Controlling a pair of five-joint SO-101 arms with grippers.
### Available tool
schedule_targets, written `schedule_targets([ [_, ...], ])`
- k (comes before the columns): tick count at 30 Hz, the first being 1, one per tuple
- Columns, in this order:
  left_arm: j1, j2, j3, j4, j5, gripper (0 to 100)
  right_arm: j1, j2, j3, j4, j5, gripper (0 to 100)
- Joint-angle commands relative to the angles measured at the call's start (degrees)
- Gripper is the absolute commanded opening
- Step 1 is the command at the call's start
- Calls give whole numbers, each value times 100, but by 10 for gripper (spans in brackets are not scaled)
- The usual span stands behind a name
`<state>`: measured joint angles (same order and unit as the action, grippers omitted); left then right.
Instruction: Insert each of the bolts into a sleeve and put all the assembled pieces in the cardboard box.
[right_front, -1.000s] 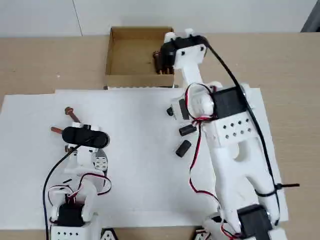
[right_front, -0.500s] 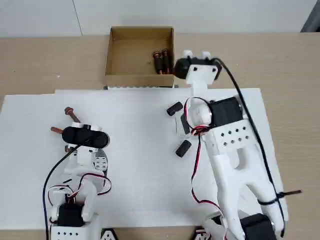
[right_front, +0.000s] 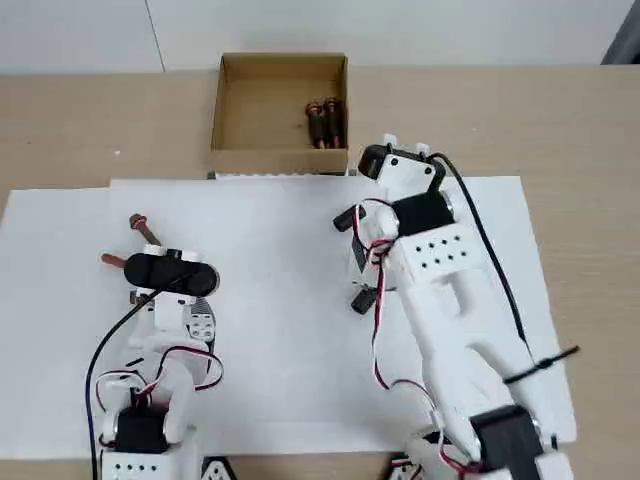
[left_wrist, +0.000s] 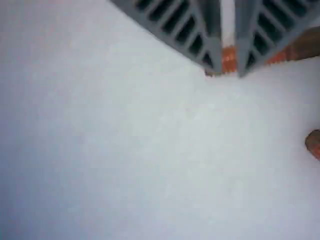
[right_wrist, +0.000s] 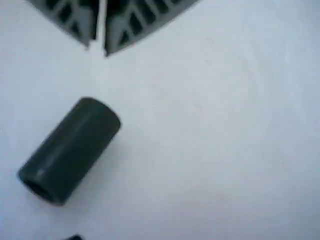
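Box: two assembled pieces (right_front: 325, 122) are already in the cardboard box (right_front: 215, 110), against the wall on the right arm's side.
Left to do: loose bolts (right_front: 141, 226) and sleeves (right_front: 362, 297) are waiting on the white sheet (right_front: 270, 340), so I'd call it well short of finished.
Left gripper (left_wrist: 227, 70): low over the sheet, jaws slightly apart and empty above a bolt (left_wrist: 228, 59).
Right gripper (right_wrist: 97, 47): jaws all but together with nothing between them, just beside a sleeve (right_wrist: 70, 150) lying on its side.
Change: the right arm has swung back from the box's edge to the sleeves, and the left arm hasn't budged.
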<state>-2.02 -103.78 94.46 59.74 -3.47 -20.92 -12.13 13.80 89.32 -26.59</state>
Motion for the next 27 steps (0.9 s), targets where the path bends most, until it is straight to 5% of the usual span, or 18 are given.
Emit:
schedule_targets([
  [1,-18,-44,-31,-123,9,6,13,180,0,-347,-35,6],
  [9,-18,-44,-31,-123,9,6,13,585,0,-418,-44,10],
  [17,-18,-44,-31,-123,9,6,13,611,-9,-418,-53,232],
  [27,-18,-44,-31,-123,9,6,-224,655,35,-796,-62,234],
])
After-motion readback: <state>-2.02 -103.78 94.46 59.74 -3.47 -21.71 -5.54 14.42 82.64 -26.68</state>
